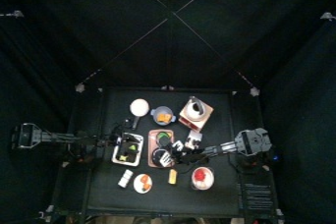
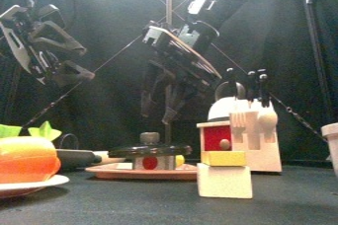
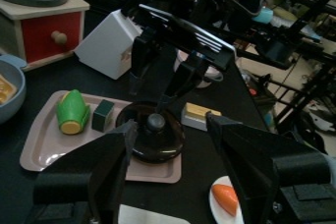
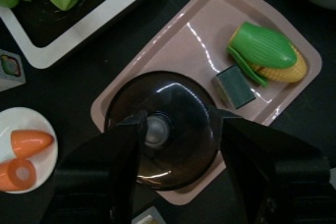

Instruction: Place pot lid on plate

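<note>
The pot lid lay flat on a block on the pink tray, knob up, at the tray's end nearest the small plate with carrot pieces. We read this tray as the plate the task meant, so the lid seemed already set down, or just about to be let go. A toy corn cob and a small dark block shared the tray's other end, near the lid but apart from it.

Our right gripper hung directly above the lid with its jaws spread wide above the knob, gripping nothing. From the front we could see the lid resting on a block on the tray with that arm hanging behind it. Our left gripper also stood open and empty, looking across the tray at the lid.

Around the tray stood a white knife block, a white tray of green vegetables and a red-and-wood toy.

What worried us was the retreat. The open jaws hung clear above the knob, but a dip before the lift could catch it and drag the lid off the block. A sideways swing might also knock the corn cob.
</note>
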